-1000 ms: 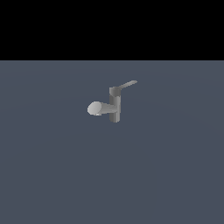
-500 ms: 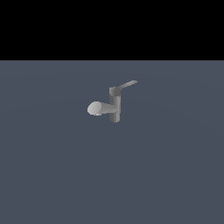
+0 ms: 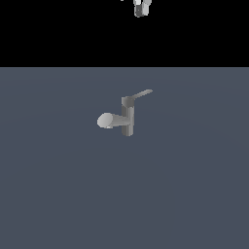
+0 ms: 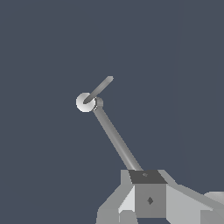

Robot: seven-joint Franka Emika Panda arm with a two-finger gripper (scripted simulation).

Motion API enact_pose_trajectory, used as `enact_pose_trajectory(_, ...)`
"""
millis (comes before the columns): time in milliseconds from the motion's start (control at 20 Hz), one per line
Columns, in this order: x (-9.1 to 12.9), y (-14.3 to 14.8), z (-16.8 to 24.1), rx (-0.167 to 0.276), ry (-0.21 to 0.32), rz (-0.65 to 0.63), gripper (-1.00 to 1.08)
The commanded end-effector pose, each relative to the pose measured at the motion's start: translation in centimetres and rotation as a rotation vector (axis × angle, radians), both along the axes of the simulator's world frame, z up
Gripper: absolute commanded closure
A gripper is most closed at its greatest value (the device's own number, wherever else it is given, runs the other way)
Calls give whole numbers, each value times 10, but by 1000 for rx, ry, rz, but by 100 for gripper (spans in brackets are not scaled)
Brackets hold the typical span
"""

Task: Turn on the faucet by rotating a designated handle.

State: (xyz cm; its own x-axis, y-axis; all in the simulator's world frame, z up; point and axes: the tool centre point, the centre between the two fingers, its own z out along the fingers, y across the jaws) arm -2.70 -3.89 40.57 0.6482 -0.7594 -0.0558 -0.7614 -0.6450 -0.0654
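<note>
- The faucet (image 3: 127, 116) stands near the middle of the grey floor (image 3: 58, 194).
- Its handle (image 3: 142, 94) is the thin bar slanting from the post's top toward the exterior view's right.
- Your gripper (image 3: 141, 7) hangs high above, well apart from it. I cannot tell if its fingers are open or closed.
- Come down beside the thin bar, not the fat spout (image 3: 111, 120).
- Push near the bar's tip, so it swings around easily.

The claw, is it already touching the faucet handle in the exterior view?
No. The claw hangs at the top edge, far above the handle, with empty space between them.
</note>
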Motion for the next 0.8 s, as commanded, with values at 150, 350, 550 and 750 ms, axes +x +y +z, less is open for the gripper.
enact_pose_trajectory(150,34,-10,-32,2,16,-168,108)
enact_pose_trajectory(350,57,-18,-58,-2,27,-288,108)
enact_pose_trajectory(550,78,-27,-86,-9,36,-408,108)
enact_pose_trajectory(750,98,-35,-116,-19,44,-527,108)
